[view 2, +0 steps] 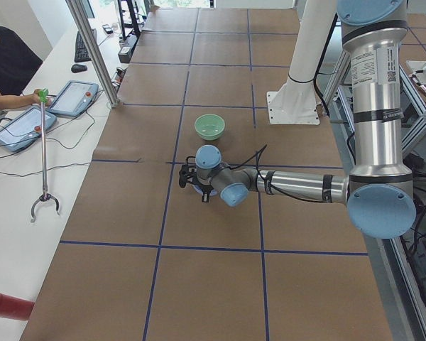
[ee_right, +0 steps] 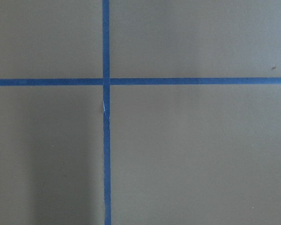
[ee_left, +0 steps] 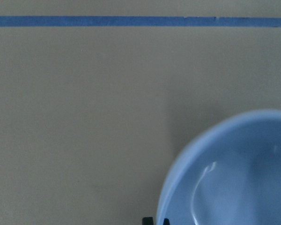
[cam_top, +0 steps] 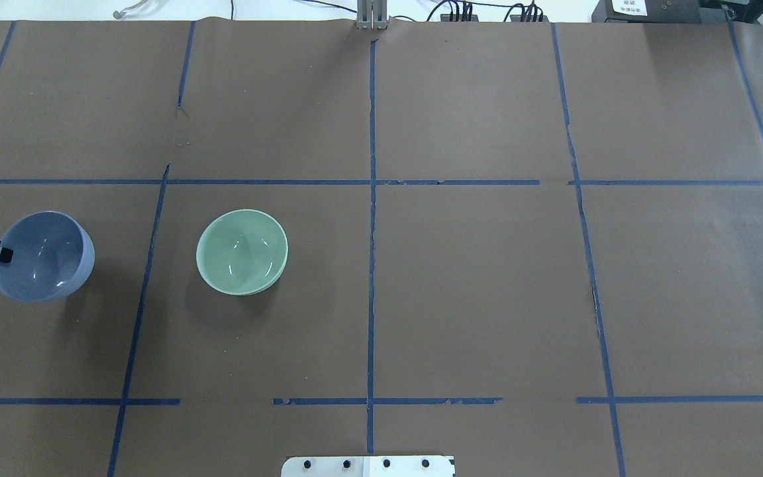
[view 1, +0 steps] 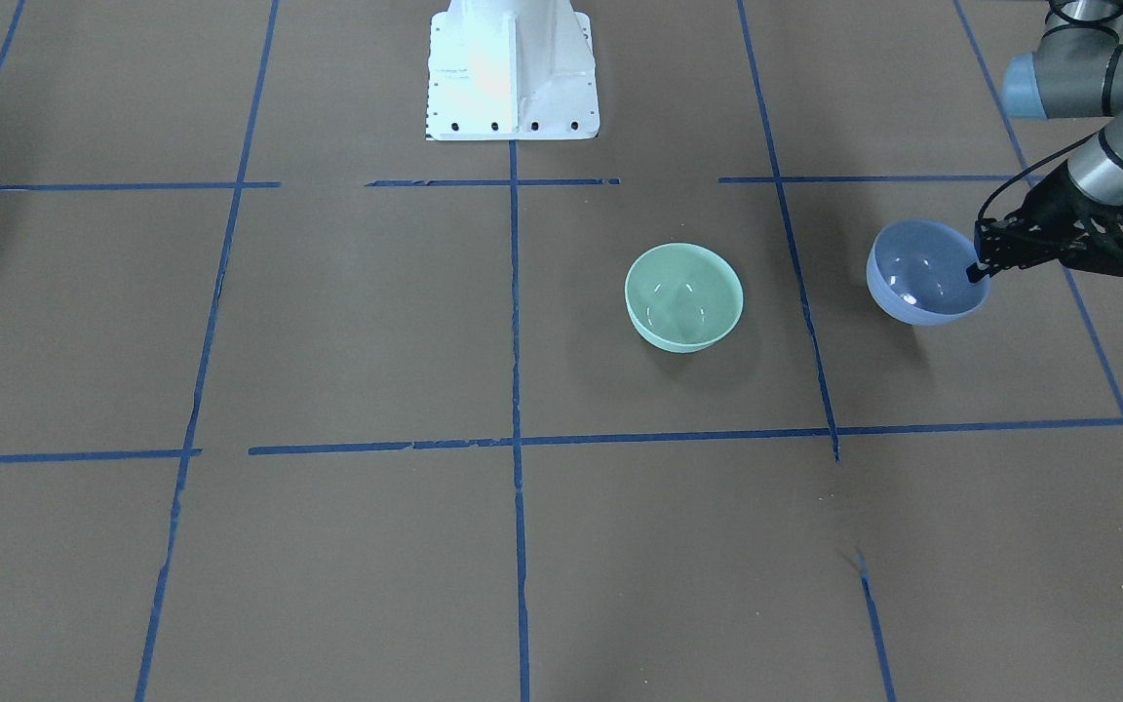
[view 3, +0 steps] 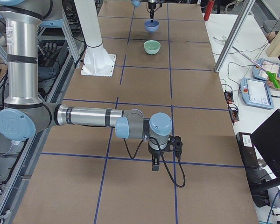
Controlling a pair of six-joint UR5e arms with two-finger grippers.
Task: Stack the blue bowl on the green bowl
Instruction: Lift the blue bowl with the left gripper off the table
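The blue bowl point(view 1: 917, 283) is at the robot's left end of the table, also in the overhead view point(cam_top: 47, 258). My left gripper point(view 1: 977, 271) is shut on its rim on the side away from the green bowl, and the bowl looks slightly tilted. The left wrist view shows the fingertips point(ee_left: 147, 220) at the blue bowl's point(ee_left: 234, 178) rim. The green bowl point(view 1: 683, 295) stands upright and empty one bowl-width from it toward the table's middle point(cam_top: 242, 252). My right gripper point(view 3: 155, 163) hangs over bare table far from both bowls; I cannot tell whether it is open.
The white robot base point(view 1: 513, 68) stands at the table's edge behind the green bowl. Blue tape lines point(cam_top: 371, 232) divide the brown table cover into squares. A side bench with tablets point(view 2: 71, 99) and a grabber stick runs along the operators' side.
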